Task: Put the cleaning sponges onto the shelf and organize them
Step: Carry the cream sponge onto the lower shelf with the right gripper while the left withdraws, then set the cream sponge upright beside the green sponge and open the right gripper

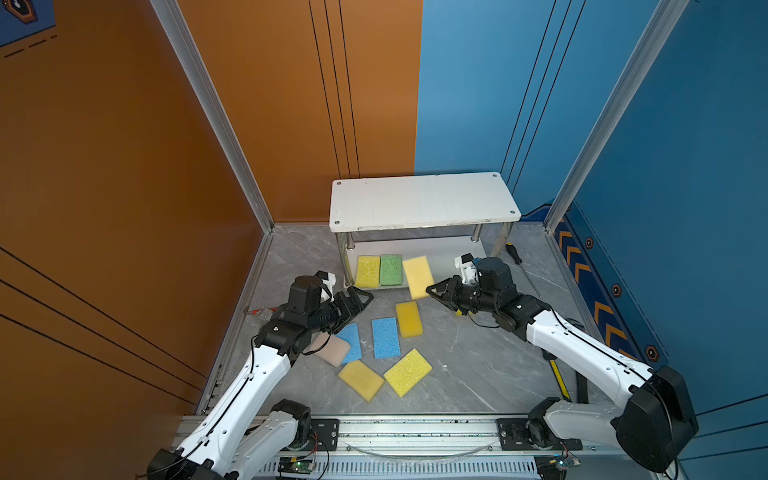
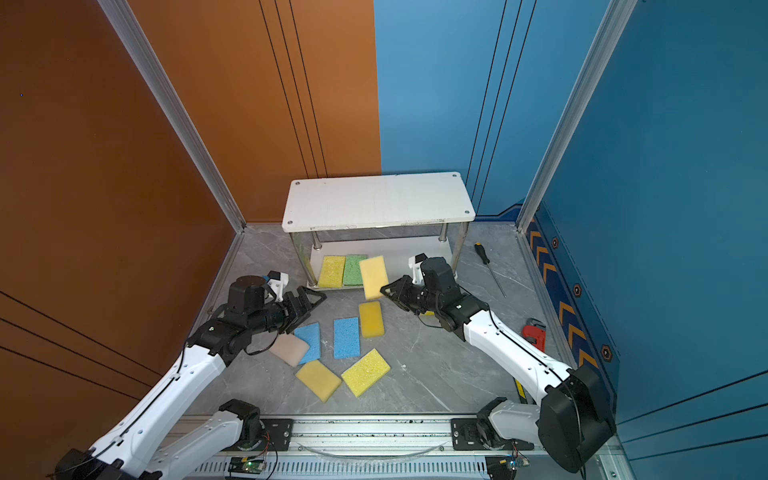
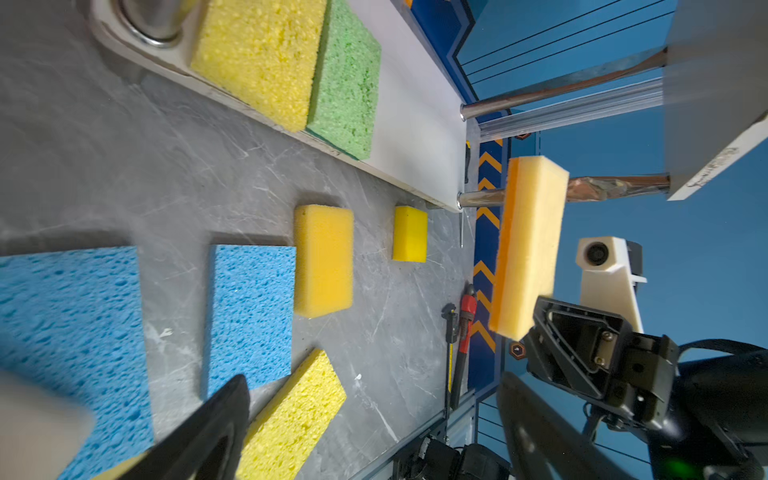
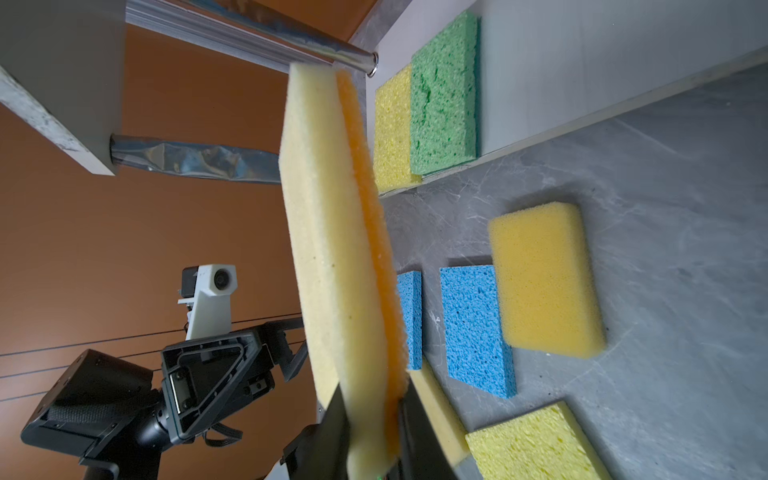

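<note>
Pale yellow sponge (image 1: pixel 417 276) pinched by right gripper (image 1: pixel 430 289) before shelf (image 1: pixel 424 199); left gripper (image 1: pixel 365 296) spread wide.

- In both top views you get only a sliver of one yellow sponge (image 1: pixel 458 312) under the right gripper (image 1: pixel 429 290).
- The left arm (image 1: pixel 282 332) covers one end of the whitish-pink sponge (image 1: pixel 334 351); your left wrist view shows it as a blur.
- The top of the shelf (image 1: pixel 424 199) hides part of the floor behind its lower board (image 1: pixel 444 253).
- In the right wrist view the pale yellow sponge (image 4: pixel 332 249) runs off the edge at the jaws.
</note>
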Robot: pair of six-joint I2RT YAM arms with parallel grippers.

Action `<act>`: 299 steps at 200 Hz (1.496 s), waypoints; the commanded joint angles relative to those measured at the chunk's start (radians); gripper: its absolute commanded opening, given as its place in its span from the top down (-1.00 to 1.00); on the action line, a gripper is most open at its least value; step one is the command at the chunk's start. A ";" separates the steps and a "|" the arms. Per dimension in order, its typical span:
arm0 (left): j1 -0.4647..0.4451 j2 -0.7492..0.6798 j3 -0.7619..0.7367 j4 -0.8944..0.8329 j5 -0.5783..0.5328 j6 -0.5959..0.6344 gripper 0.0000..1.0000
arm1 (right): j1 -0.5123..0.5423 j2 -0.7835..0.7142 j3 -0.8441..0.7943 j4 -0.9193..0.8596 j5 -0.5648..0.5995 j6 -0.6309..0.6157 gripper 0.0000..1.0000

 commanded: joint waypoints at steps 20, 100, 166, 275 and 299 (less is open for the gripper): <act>0.071 -0.059 -0.011 -0.145 -0.049 0.047 -0.87 | -0.031 0.037 0.006 -0.018 0.152 -0.026 0.63; 0.101 -0.091 0.018 -0.221 -0.041 0.081 -0.88 | -0.043 0.291 0.117 0.049 0.177 -0.030 0.64; 0.122 -0.113 -0.001 -0.242 -0.029 0.089 -0.88 | -0.025 0.491 0.261 0.085 0.174 -0.010 0.64; 0.114 -0.096 0.015 -0.254 -0.063 0.120 -0.97 | -0.027 0.584 0.328 0.086 0.161 0.007 0.44; 0.114 -0.096 0.010 -0.255 -0.064 0.120 -0.97 | -0.027 0.585 0.324 0.084 0.158 0.007 0.14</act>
